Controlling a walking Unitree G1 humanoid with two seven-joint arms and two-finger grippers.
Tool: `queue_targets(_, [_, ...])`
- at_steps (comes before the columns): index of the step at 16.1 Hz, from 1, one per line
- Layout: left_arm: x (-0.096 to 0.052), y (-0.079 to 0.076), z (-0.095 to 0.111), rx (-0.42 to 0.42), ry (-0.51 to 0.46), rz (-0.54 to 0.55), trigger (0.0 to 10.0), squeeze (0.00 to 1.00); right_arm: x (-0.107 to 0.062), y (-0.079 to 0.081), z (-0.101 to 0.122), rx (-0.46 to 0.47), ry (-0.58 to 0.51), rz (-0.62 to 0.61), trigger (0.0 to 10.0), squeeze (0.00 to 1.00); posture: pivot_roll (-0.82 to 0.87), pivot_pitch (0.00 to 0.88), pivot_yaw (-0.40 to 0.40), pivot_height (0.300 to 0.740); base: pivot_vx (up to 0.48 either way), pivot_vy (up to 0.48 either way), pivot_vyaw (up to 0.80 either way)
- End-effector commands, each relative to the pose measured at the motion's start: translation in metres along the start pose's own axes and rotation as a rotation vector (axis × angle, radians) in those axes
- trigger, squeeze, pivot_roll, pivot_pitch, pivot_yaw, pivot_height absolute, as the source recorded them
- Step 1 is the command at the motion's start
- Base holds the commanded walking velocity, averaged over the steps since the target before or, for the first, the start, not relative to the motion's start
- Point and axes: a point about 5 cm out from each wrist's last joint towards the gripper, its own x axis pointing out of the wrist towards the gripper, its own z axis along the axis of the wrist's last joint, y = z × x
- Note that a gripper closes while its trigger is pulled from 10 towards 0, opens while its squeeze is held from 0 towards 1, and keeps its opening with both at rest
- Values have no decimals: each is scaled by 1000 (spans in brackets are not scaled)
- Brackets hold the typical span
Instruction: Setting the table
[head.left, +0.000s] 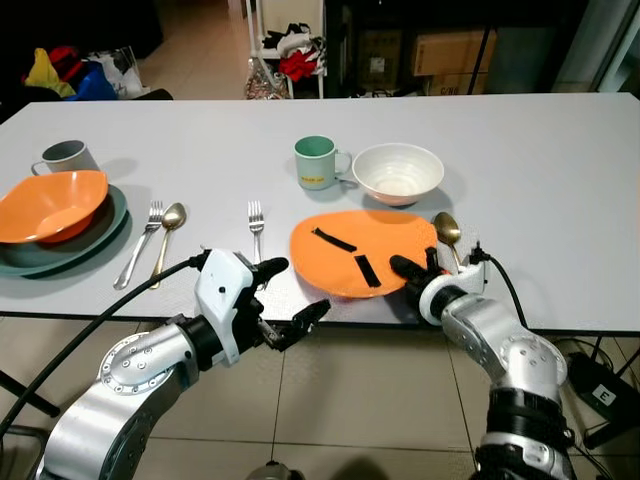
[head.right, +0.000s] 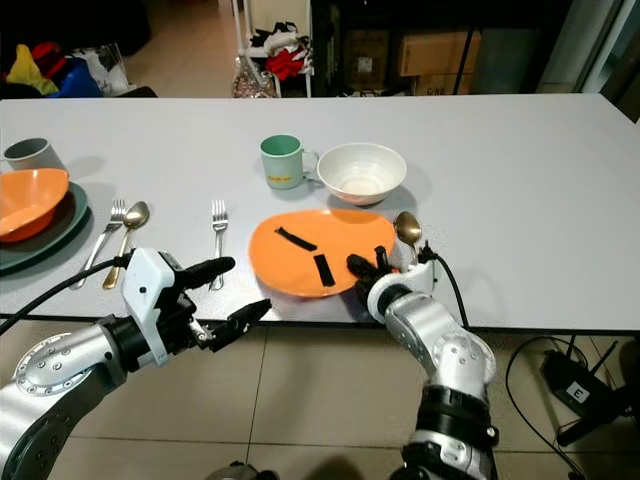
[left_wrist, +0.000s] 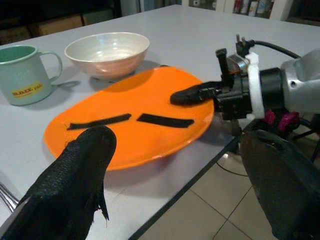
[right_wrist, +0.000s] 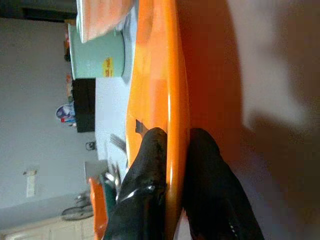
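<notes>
Fingers of our right gripper (head.left: 412, 270) are pinching the rim of the flat orange plastic plate (head.left: 362, 252) at the white table's (head.left: 540, 190) near edge; our left gripper (head.left: 290, 298) is hanging released beside it.

A large white table (head.left: 560, 180) is stretching across the room, its dark front edge catching little light. Beige floor tiles (head.left: 380, 400) are showing beneath it, with a black power adapter (head.left: 600, 392) lying on them. Behind, a white shelf unit (head.left: 290, 45) is holding clothes, and cardboard boxes (head.left: 450, 50) are sitting in shadow
</notes>
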Motion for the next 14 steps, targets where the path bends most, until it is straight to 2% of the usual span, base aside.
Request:
queue_targets(1, [-1, -2, 3, 14, -1, -16, 10000, 0, 5, 3, 1, -36, -26, -15, 10000, 0, 104, 0, 94, 740, 0, 0, 0])
queue_targets(6, [-1, -2, 3, 16, -2, -18, 10000, 0, 15, 4, 0, -87, -80, -31, 10000, 0, 105, 0, 95, 740, 0, 0, 0])
queue_targets(9, [-2, -2, 3, 19, 2, -18, 10000, 0, 19, 6, -13, -93, -18, 13, 10000, 0, 108, 0, 94, 740, 0, 0, 0])
queue_targets(11, [-1, -2, 3, 19, 1, -18, 10000, 0, 19, 5, -15, -73, -12, 20, 10000, 1000, 108, 0, 94, 740, 0, 0, 0])
queue_targets(14, [-1, -3, 3, 18, 2, -21, 10000, 0, 15, 0, -14, -47, -16, 6, 10000, 1000, 108, 0, 95, 740, 0, 0, 0])
